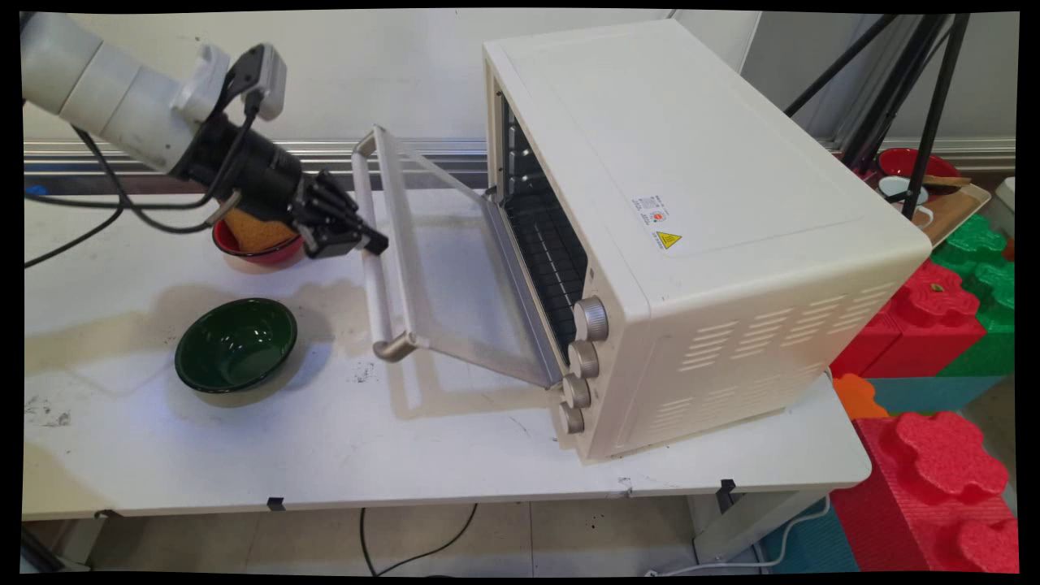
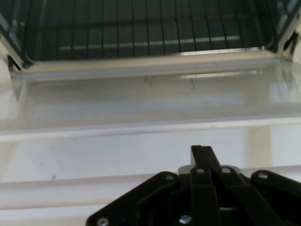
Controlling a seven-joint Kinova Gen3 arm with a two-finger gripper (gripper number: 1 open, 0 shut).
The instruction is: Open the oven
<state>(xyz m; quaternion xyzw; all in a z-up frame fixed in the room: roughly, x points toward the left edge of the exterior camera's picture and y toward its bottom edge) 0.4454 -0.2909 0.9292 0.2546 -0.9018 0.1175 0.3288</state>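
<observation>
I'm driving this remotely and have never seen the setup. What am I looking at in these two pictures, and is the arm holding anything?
A white robot arm with a black gripper works at a white table. The main view looks down from above; the hand view looks along the gripper into the toaster oven. The gripper is closed and empty, beside the handle of the half-open oven door. Behind the gripper sits a red bowl with something orange-brown in it; nearer, an empty green bowl.

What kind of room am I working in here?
Likely a robotics lab staged as a kitchen: toaster oven on a white table, camera tripod behind, big foam blocks on the floor.
</observation>
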